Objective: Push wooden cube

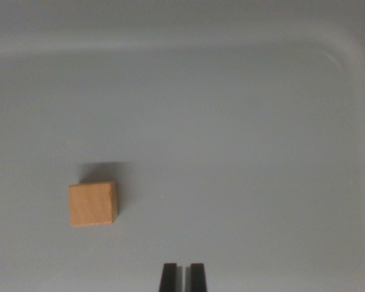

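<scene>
My pincer [183,277] sits at bottom edge, tips nearly pressed together, pinching nothing. Wooden cube [93,204] lies on grey tray [243,140], up and toward wrist view's left, apart from me. Push not yet begun.

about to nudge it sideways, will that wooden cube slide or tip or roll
The wooden cube probably slides rather than rolls: it sits flat on a face. The tray looks smooth, so little should catch it. It is likely stiff and light. Pushed off-centre it may twist; the fingers, nearly together, give only a narrow contact.
</scene>
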Motion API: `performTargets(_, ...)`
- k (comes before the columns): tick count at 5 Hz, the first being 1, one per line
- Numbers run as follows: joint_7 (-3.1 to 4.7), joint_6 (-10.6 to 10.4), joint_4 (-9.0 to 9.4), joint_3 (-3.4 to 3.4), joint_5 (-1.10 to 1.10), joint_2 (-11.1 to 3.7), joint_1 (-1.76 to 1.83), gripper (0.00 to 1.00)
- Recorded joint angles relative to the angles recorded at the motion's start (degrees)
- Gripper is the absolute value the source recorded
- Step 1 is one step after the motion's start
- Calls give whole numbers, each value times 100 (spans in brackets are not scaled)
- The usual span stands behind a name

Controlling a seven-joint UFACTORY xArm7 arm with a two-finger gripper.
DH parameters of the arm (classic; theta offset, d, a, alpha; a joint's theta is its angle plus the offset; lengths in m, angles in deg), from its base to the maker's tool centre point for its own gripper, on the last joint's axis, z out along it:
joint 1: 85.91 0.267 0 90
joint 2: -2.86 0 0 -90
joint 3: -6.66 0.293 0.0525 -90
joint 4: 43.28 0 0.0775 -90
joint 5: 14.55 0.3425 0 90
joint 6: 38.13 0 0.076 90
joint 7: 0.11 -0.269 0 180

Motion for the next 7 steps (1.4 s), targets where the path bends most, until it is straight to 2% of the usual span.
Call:
performTargets(1,0,0,0,0,0,0,0,0)
performTargets(2,-74,-244,208,26,-21,-58,37,0)
performTargets(3,-74,-244,208,26,-21,-58,37,0)
performTargets(4,-152,-498,425,52,-43,-119,75,0)
performTargets(5,-152,-498,425,52,-43,-119,75,0)
performTargets(6,-232,-760,649,80,-65,-182,114,0)
performTargets(7,-232,-760,649,80,-65,-182,114,0)
